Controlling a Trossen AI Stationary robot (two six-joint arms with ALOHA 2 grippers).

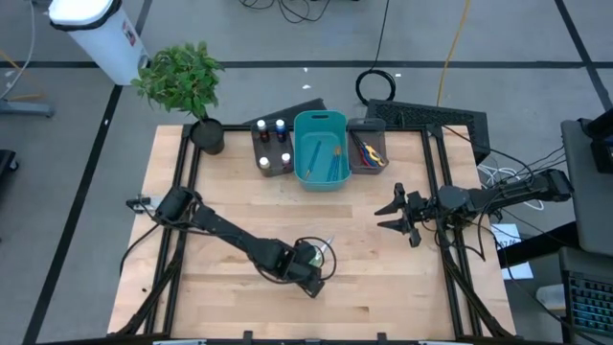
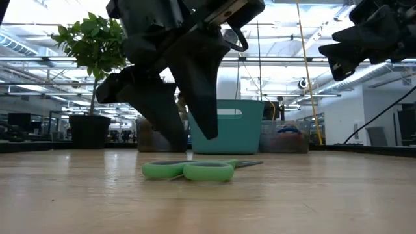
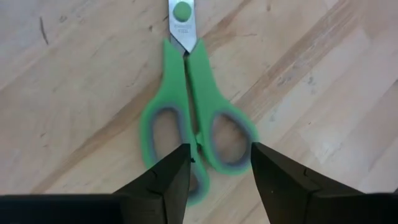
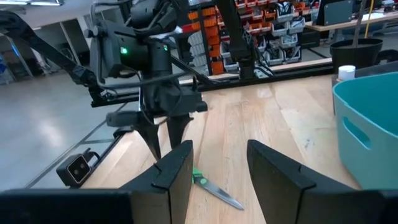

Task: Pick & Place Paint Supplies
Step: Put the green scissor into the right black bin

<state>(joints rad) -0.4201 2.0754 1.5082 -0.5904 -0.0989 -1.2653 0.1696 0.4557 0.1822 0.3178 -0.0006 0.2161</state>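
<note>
Scissors with green handles are seen lying flat on the bare wooden table, near its middle and well apart from the bins at the back; they are the only supply found loose on the wood. The left gripper is held just above them, its fingers parted and set astride one handle loop, one finger in the gap by the middle and the other outside the loop. In the low view the tips are seen above the handles, so nothing is judged to be pinched or lifted yet.

The right gripper is held over the right side of the table, clear of everything, with its fingers spread and nothing between them.

At the back, a dark grey bin is seen to hold small dark bottles: four can be counted, all white-capped. Beside it stands one teal bin, in which thin brushes are laid; a few are made out, but an exact count cannot be given. A second dark grey bin to its right holds scissors; red and yellow handles can be made out, but the number there cannot be settled.

The task is therefore judged nearly finished: bottles, brushes and the other scissors are already binned, and the green pair remains to be gripped, carried back and set down, most likely in the bin with the other scissors.
</note>
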